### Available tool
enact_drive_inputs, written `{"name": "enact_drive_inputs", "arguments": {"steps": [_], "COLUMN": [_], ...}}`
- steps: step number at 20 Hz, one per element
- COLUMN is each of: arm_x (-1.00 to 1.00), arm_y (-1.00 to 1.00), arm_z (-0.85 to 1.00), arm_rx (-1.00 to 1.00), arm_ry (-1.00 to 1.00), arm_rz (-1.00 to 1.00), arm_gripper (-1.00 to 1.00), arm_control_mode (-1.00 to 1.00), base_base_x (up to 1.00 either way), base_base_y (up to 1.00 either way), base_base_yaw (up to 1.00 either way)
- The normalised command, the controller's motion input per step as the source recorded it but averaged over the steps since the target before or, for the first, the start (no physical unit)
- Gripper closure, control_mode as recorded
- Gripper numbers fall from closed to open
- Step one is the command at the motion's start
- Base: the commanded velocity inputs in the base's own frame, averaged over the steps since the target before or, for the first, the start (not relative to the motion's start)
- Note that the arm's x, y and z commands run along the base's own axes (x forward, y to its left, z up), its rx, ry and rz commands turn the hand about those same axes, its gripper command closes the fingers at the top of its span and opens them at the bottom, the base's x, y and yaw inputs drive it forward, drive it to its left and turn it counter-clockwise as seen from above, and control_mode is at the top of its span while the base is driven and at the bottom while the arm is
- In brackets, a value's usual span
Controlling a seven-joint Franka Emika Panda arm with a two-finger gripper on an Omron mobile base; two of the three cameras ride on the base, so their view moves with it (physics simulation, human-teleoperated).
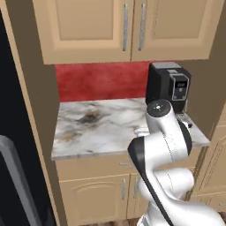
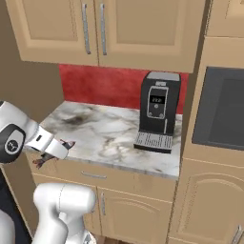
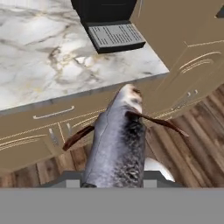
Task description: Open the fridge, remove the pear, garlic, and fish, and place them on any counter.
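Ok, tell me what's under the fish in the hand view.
Under the fish: tan cabinet fronts and wood floor, with the counter edge just ahead. Its body hides whatever lies directly beneath.

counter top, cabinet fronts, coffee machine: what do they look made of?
Counter: polished marble by the look, white-grey with brown veining; could be a laminate print.
Cabinet fronts: light tan, matte, wood or painted board, no grain visible; handles look like brushed grey metal.
Coffee machine: black body, likely plastic, slight sheen; its ribbed grey drip tray looks metallic.
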Motion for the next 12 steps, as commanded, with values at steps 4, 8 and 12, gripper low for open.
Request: {"name": "enact_drive_inputs", "arguments": {"steps": [4,8,12], "arm_x": [0.00,0.94,1.00], "arm_y": [0.00,-0.04,-0.10], "arm_z": [0.00,-0.14,-0.63], "arm_rx": [0.00,0.04,0.00], "arm_ry": [0.00,0.05,0.00], "arm_rz": [0.00,0.14,0.01], "arm_gripper": [1.00,1.00,1.00], "arm_control_mode": [1.00,-1.00,-1.00], "base_base_x": [1.00,0.00,0.00], "base_base_y": [-0.34,0.00,0.00], "base_base_yaw": [0.28,0.00,0.00]}}
